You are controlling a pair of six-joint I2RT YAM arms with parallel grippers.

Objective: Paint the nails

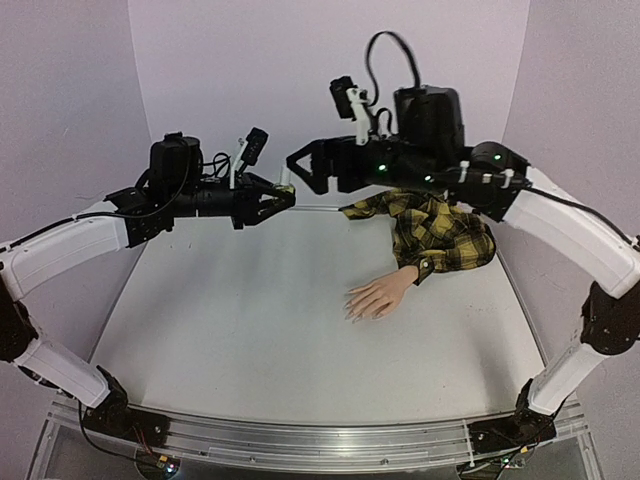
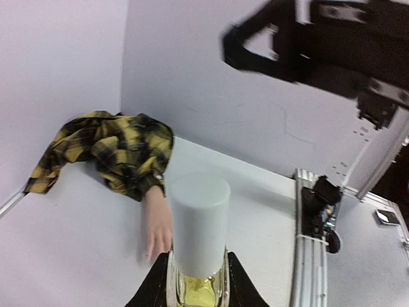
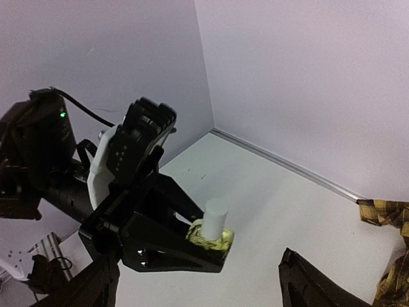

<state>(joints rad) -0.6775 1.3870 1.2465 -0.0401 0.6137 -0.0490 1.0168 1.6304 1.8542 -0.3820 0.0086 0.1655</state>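
The mannequin hand lies flat on the table, a bit toward 3 o'clock from the middle. Its plaid sleeve is bunched up at 1 o'clock from it. The nails are at the finger ends, which point toward 8 o'clock. They are too small to see well from above.

The left gripper is up in the air, at 11 o'clock from the hand. It is squeezed tight on a little bottle of yellowish stuff. The right gripper sits just beside it with its jaws wide apart, holding nothing.

I think the bottle is light, hard and slippery, and could break if it falls. The white cap looks like the best place to grab, around its sides. The nails look hard and smooth, and the light hand may slide if it is pushed.
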